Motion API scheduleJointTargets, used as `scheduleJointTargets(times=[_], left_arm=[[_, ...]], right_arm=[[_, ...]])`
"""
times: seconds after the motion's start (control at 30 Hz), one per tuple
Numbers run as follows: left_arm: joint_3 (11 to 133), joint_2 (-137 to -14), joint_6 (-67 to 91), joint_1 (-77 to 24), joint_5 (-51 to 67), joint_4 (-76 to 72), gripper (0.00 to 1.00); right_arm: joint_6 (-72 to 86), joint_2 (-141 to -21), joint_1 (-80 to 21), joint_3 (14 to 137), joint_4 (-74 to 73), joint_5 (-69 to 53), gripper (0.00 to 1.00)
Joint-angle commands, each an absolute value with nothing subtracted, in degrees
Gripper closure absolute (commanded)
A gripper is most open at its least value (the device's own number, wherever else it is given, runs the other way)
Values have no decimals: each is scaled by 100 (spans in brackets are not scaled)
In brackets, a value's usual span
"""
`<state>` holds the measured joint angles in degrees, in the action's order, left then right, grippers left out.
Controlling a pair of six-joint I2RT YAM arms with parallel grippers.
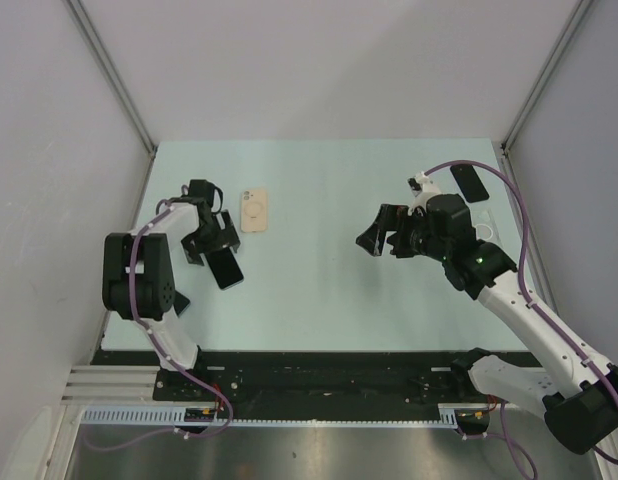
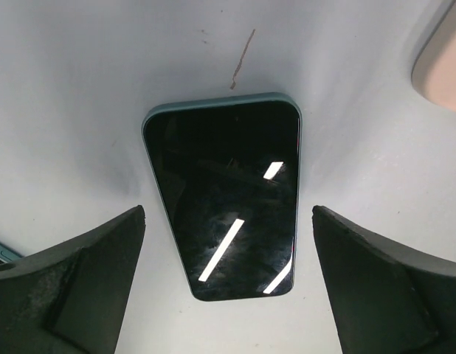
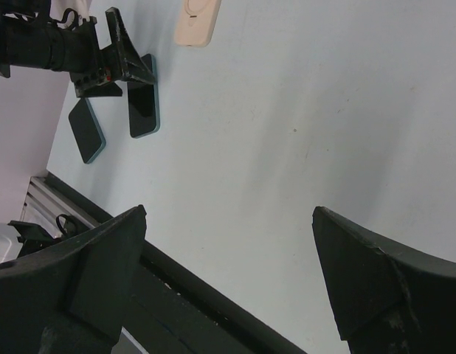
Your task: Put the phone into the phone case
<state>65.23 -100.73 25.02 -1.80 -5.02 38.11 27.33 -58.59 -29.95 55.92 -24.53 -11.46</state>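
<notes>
Teal phone, screen-up, aligned with left pincer

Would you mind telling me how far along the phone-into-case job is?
Nothing looks done yet: the beige rounded phone case lies on the table by itself. In hand: the left gripper is open, its fingers either side of the black-screened teal-edged phone, which lies flat, ungripped. The right gripper is open, holding nothing. Left: grasp the phone and seat it in the case.
</notes>
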Motion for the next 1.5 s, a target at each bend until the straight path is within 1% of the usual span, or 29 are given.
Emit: scheduleJointTargets(times=[0.0,0.2,0.27,0.47,0.5,0.57,0.6,0.67,0.73,0.77,0.87,0.97,1.07,1.13,1.27,1.37,1.47], left_arm=[[6794,-10151,2593,-255,-782,3920,1],[6811,-10362,2610,-343,-747,3929,7],[6838,-10458,2584,-360,-712,3964,11],[6812,-10529,2549,-369,-686,3981,16],[6794,-10547,2549,-387,-642,3999,20],[6706,-10468,2575,-448,-466,3982,23],[6654,-10416,2575,-492,-414,3947,27],[6505,-10187,2593,-667,-264,3903,29],[6251,-9925,2645,-764,-45,3710,32],[6127,-9845,2733,-826,443,3605,33],[5609,-9510,2970,-1010,1306,3034,34],[5248,-9290,3146,-1343,1537,2638,35],[4967,-9203,3321,-1616,1924,2304,35],[4782,-9167,3401,-1722,2126,2049,36],[4562,-9106,3550,-1863,2381,1785,36],[4456,-9018,3551,-1889,2417,1688,37],[4403,-8965,3525,-1898,2434,1688,36]], right_arm=[[2751,-5722,-3032,5607,-2285,-1222,1],[2707,-5669,-3041,5599,-2338,-1195,1],[2681,-5687,-3058,5599,-2347,-1204,0],[2830,-5739,-3067,5476,-2329,-1178,1],[2847,-5748,-3085,5441,-2303,-1195,1],[2909,-5774,-3094,5310,-2171,-1195,1],[2987,-5801,-3111,5265,-2110,-1204,1],[3085,-5845,-3146,5073,-1873,-1344,2],[3321,-5897,-3234,4835,-1357,-1572,3],[3427,-5941,-3278,4590,-1127,-1625,4],[3884,-6274,-3524,4299,-371,-1714,6],[4060,-6871,-3884,4210,156,-1626,9],[4218,-7530,-4235,4210,667,-1477,13],[4306,-7847,-4394,4192,1150,-1407,17],[4710,-8926,-4684,4201,2037,-1590,28],[4930,-9498,-4781,4201,2679,-1740,34],[5106,-9790,-4834,4201,3128,-1854,37]])
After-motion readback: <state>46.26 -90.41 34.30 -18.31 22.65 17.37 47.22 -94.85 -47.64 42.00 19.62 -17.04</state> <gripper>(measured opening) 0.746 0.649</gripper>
